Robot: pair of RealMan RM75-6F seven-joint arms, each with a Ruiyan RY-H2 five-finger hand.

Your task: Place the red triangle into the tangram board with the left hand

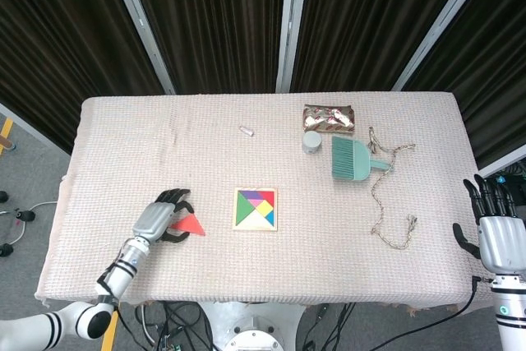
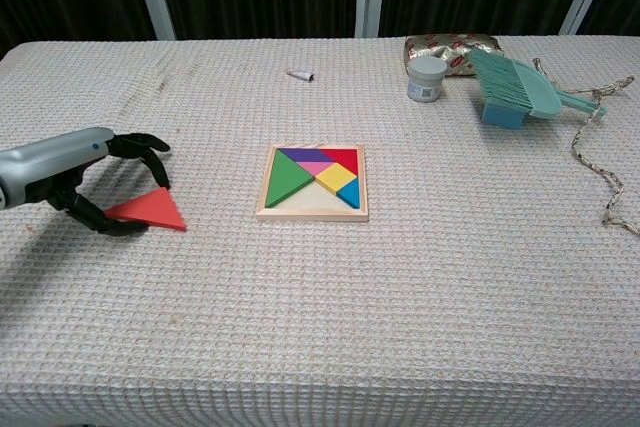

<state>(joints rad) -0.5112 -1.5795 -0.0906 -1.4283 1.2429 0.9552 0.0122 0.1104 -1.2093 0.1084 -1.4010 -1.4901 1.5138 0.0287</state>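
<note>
Red triangle (image 2: 150, 211) lies flat on the table's cloth (image 2: 320, 327) near the left end, toward the front edge, well apart from the tangram board (image 2: 313, 182) at the middle of the table. The left hand (image 2: 70, 179) arches over the triangle's left corner — dark fingers (image 2: 140, 147) curled around it, thumb at the near side; whether they actually grip the piece or only touch it I cannot tell. The board holds green, purple, red, yellow and blue pieces, with bare wood along its front strip.

The right hand (image 1: 498, 232) hangs off the right end of the table, fingers straight and apart, holding nothing.

Near the back right corner sit a shiny packet (image 1: 329, 117), a small grey jar (image 1: 311, 142) and a teal brush (image 1: 353, 159); a rope (image 1: 386, 203) trails toward the front edge.
</note>
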